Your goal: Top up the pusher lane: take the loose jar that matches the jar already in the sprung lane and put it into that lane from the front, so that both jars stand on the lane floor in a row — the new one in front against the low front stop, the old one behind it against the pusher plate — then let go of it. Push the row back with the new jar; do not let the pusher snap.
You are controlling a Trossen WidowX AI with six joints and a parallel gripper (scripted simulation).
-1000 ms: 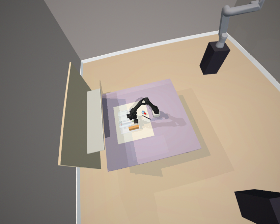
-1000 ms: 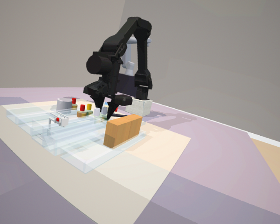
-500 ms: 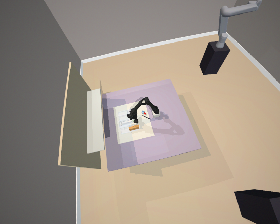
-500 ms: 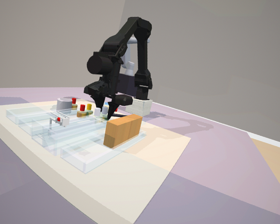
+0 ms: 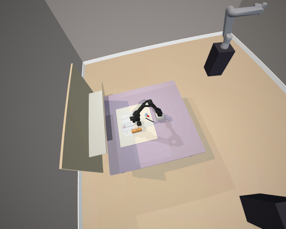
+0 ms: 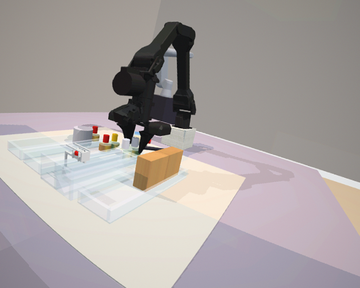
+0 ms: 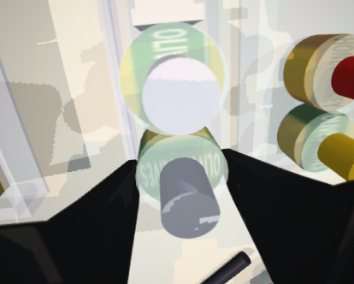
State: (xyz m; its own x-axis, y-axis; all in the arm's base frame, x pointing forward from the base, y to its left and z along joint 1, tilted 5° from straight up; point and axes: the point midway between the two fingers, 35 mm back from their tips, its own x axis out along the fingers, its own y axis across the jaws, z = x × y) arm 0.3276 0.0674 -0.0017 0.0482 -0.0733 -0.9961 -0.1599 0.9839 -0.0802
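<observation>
Looking from the top, the black arm (image 5: 145, 107) reaches left over the clear lane tray (image 5: 126, 126), beside an orange box (image 5: 136, 130). From the exterior view, the tool (image 6: 136, 137) points down among small jars at the tray's far end. At the wrist, the tool is clamped on a grey-lidded olive jar (image 7: 185, 188), touching the white-lidded jar (image 7: 177, 91) beyond it in the lane; red-capped (image 7: 325, 73) and yellow-capped (image 7: 318, 143) jars stand right.

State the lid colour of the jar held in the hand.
Grey lid; the wrist view shows it best.
</observation>
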